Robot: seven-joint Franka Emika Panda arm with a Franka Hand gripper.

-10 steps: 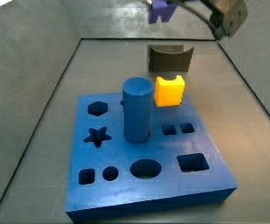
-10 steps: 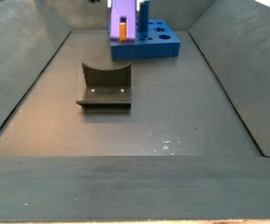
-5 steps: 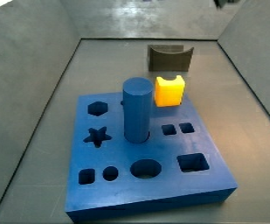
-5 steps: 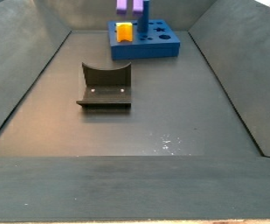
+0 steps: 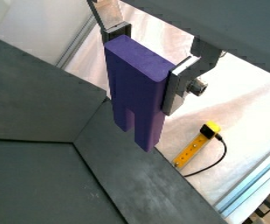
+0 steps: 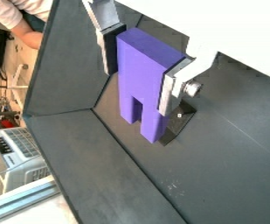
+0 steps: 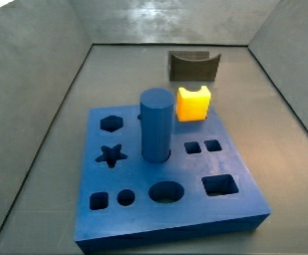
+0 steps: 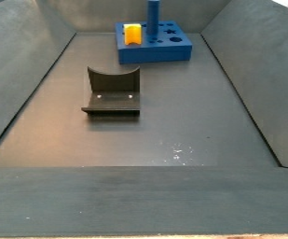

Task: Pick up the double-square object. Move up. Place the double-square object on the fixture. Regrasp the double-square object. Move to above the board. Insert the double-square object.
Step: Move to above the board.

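Observation:
My gripper [image 5: 147, 54] shows in both wrist views, also [image 6: 144, 54], shut on the purple double-square object [image 5: 137, 87], whose two slotted prongs point away from the fingers [image 6: 172, 85]. It hangs high, out of both side views. The blue board [image 7: 167, 169] with its cut-out holes lies on the floor and shows at the far end in a side view [image 8: 155, 49]. The dark fixture [image 8: 111, 91] with its curved notch stands on the floor, behind the board in a side view [image 7: 193, 66].
A tall blue cylinder [image 7: 156, 124] and a yellow-orange cube [image 7: 193, 103] stand in the board. Grey walls [image 8: 21, 75] slope up round the floor. A yellow device [image 5: 197, 147] lies outside the bin.
The gripper has risen with the double-square object and left the top of both side views, where it was still seen a second ago.

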